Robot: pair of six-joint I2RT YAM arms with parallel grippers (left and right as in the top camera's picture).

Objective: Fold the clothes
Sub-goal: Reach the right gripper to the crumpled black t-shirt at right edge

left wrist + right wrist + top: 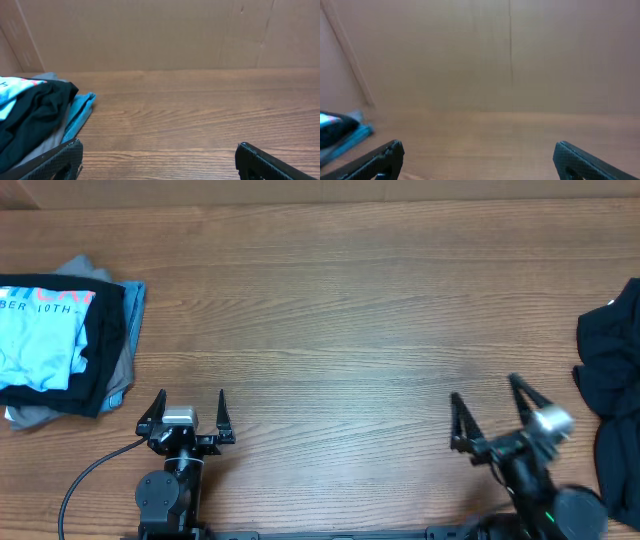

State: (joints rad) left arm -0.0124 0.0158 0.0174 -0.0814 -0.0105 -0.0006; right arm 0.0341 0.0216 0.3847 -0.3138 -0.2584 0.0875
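Two arms sit low at the near edge of the wooden table (350,290), and neither has anything in its grasp. On the left, the left gripper (190,395) points up the table with its jaws spread wide and empty. Just up and to its left lies a folded stack: a light blue T-shirt (40,340) with lettering on top, a folded black garment (105,340) under it and a grey garment (118,380) peeking out below. The left wrist view shows those black folds near the left finger (62,160), apart from it.

Across the table, the right gripper (485,388) sits slightly angled, jaws also spread wide, holding nothing. The black clothes (608,370) lie in a crumpled heap at the table's right edge, partly cut off by the frame, near that gripper but not touching it. The right wrist view is blurred: bare wood and a cardboard wall (510,55) behind.
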